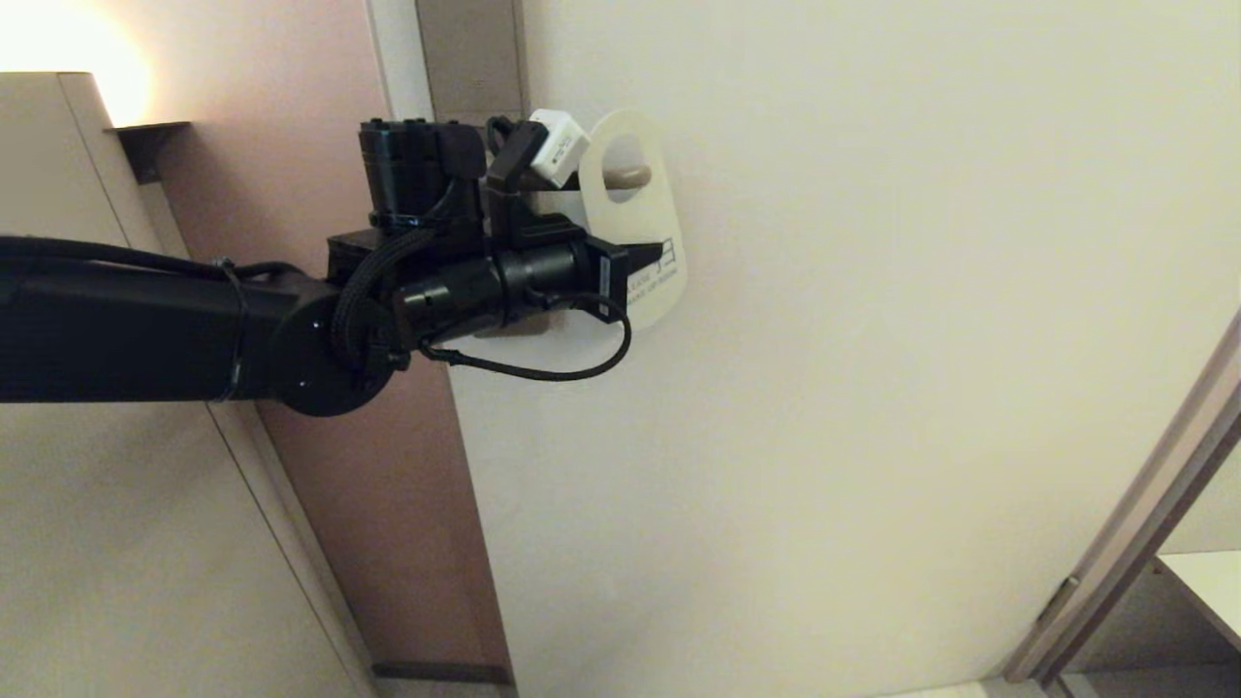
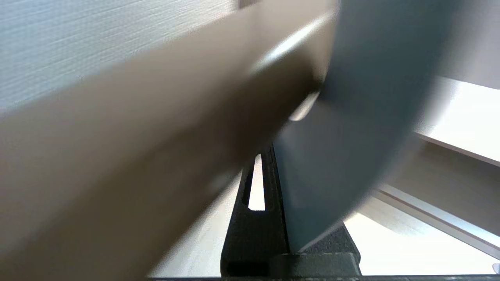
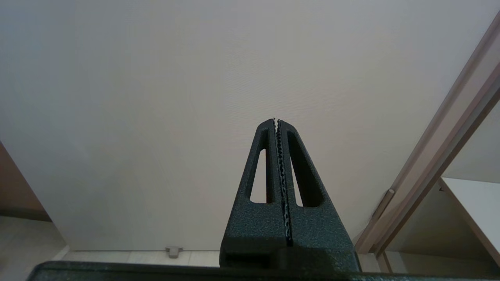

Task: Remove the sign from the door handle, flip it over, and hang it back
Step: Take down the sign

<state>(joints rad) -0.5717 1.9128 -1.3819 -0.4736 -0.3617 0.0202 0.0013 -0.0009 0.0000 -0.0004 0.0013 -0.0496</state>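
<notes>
The sign (image 1: 652,215) hangs on the door with its white face towards the head camera. The rounded tip of the beige door handle (image 1: 628,176) pokes through the sign's oval hole. My left gripper (image 1: 648,260) reaches in from the left and is shut on the sign's lower part. In the left wrist view the sign's blue face (image 2: 351,117) stands between my left gripper's (image 2: 287,203) black fingers (image 2: 254,222), and the handle (image 2: 156,136) crosses close in front as a broad beige bar. The lock plate is mostly hidden behind the arm. My right gripper (image 3: 276,121) is shut and empty, away from the sign.
The pale door (image 1: 873,388) fills most of the view. A brownish wall panel (image 1: 320,165) and a beige cabinet (image 1: 58,485) lie to the left. A door frame (image 1: 1144,523) and a white shelf (image 1: 1212,582) are at the lower right.
</notes>
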